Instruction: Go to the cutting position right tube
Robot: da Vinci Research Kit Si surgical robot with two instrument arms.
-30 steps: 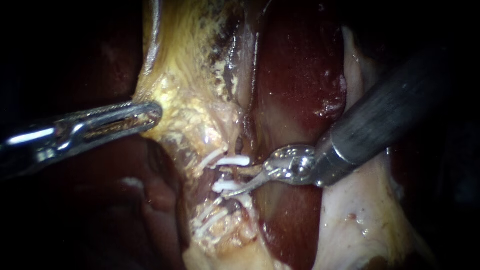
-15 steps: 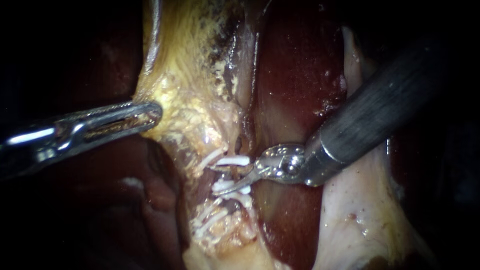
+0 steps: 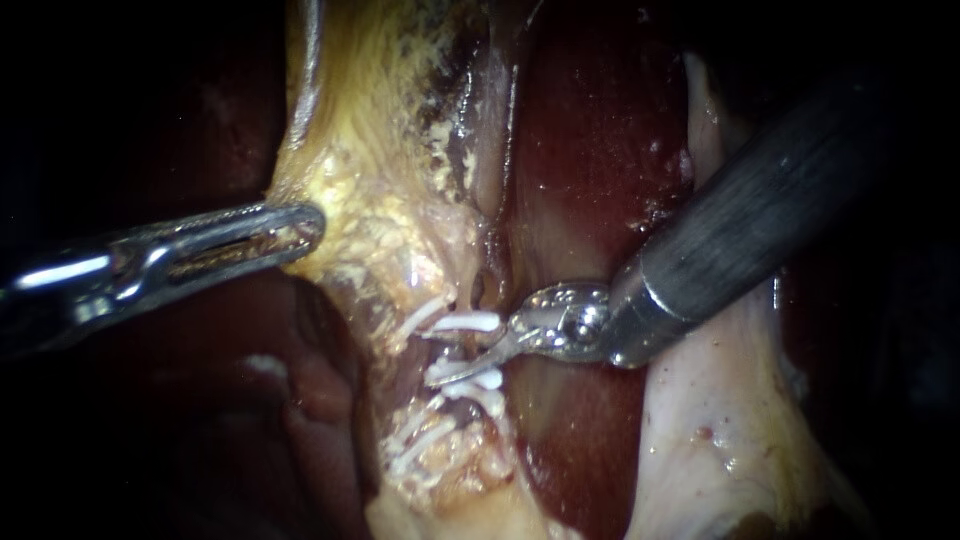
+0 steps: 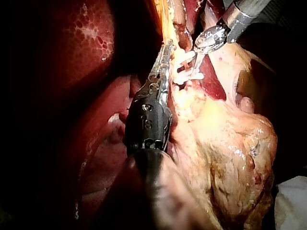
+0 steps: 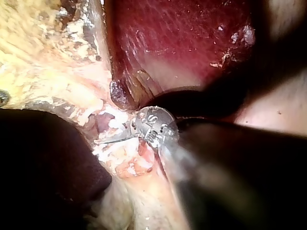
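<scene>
My right instrument comes in from the upper right, and its thin blades (image 3: 458, 360) stand open. They reach in between two white clips (image 3: 470, 322) (image 3: 462, 373) on the right tube (image 3: 463, 346). The short brown stretch of tube lies in the gap between the blades. The right wrist view shows one blade (image 5: 109, 140) lying across the clipped, pale tissue. My left instrument (image 3: 292, 233) is shut on the yellow fatty edge of the gallbladder (image 3: 345, 170) and holds it out to the left. In the left wrist view its jaws (image 4: 164, 60) run along that edge, beside the clips (image 4: 184, 72).
More white clips (image 3: 418, 440) sit lower on the yellow tissue and another (image 3: 420, 317) lies left of the tube. Dark red liver (image 3: 590, 150) lies behind the tube. A pale flap of tissue (image 3: 720, 430) passes under my right shaft (image 3: 760, 220).
My right instrument has slid left, so its blades now sit between the two clips around the tube. The left instrument and its held tissue have not moved.
</scene>
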